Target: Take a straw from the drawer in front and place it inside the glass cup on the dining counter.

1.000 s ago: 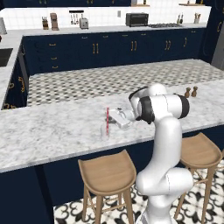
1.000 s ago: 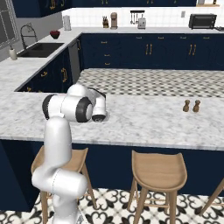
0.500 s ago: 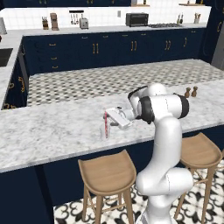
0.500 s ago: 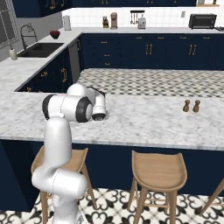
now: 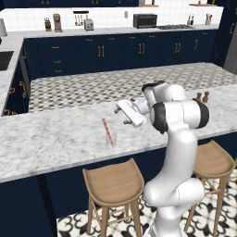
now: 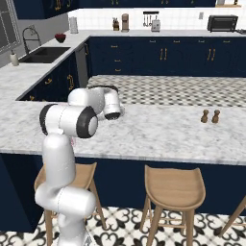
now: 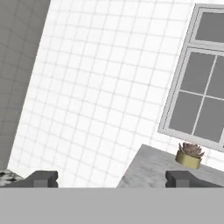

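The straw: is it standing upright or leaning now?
Leaning: the straw slants, its top tipped left, lower end at the barely visible glass cup.

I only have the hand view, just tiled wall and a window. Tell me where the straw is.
Observer: The straw stands tilted on the dining counter, lower end down; the glass cup is faint but visible.
Operator: Give me the gripper's position against it.
Observer: The gripper sits just beside the straw's top end, apart from it, jaws open, nothing held.
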Robot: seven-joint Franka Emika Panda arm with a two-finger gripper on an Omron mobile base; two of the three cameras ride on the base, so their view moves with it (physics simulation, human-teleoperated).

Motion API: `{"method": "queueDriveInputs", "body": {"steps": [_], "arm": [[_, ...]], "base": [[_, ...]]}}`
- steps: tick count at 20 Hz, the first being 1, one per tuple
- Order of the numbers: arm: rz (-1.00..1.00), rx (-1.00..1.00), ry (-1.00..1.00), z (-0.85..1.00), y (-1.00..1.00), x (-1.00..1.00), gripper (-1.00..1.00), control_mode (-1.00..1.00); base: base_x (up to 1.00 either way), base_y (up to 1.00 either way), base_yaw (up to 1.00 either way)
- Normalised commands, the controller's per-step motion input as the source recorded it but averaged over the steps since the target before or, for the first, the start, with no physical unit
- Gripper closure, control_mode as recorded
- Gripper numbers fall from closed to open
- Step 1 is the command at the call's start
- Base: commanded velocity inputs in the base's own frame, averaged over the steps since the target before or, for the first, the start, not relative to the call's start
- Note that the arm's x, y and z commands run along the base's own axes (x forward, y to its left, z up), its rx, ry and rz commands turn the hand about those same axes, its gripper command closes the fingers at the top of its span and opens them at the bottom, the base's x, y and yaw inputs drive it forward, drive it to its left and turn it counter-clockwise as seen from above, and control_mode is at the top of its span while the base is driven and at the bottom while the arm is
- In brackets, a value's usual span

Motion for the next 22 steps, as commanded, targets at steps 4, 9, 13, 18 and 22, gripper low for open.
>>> {"method": "queueDriveInputs", "body": {"steps": [4, 9, 13, 18, 22], "arm": [[0.0, -0.14, -0.41, 0.7, -0.36, -0.72, -1.0, -1.0], [0.0, -0.25, -0.44, 0.3, -0.48, -0.97, -1.0, -1.0], [0.0, -0.27, -0.36, 0.03, -0.7, -0.71, -1.0, -1.0], [0.0, -0.27, -0.25, 0.0, -0.74, -0.54, -1.0, -1.0], [0.0, -0.26, -0.19, -0.01, -0.77, -0.6, -1.0, -1.0]], "base": [[0.0, 0.0, 0.0], [0.0, 0.0, 0.0], [0.0, 0.0, 0.0], [0.0, 0.0, 0.0], [0.0, 0.0, 0.0]]}}
